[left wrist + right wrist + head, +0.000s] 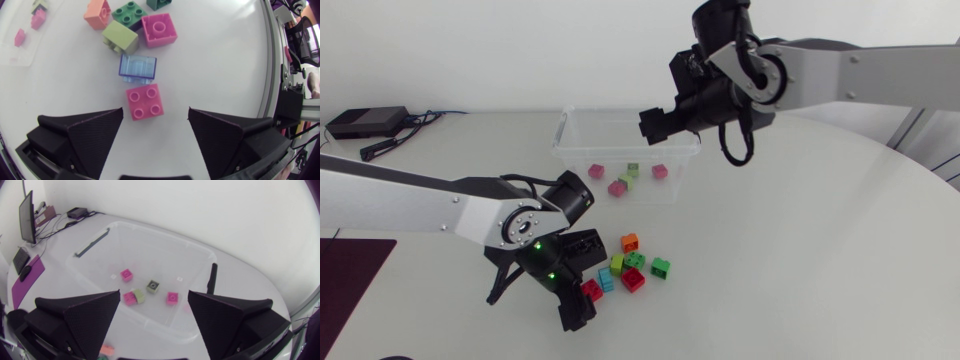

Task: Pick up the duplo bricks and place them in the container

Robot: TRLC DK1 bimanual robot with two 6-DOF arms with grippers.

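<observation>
Clearly the task is only partly done. In the head view the container (562,130) holds about five small bricks (617,187), while seven loose bricks (633,262) lie in a pile on the table (820,250), at about six o'clock from it. The left gripper (582,282) hangs over the seven o'clock end of this pile, and the right gripper (655,124) is over the container's one o'clock part. In the left wrist view the fingers (80,135) are spread wide; a four-stud brick (145,101) lies on the table between them, touched by neither, and a clear blue brick (137,67) is just ahead of it. In the right wrist view the right gripper is also spread with nothing between its fingers, above the container, where I count five bricks. I judge that seven bricks are left to move, and the four-stud brick is probably the next one.
</observation>
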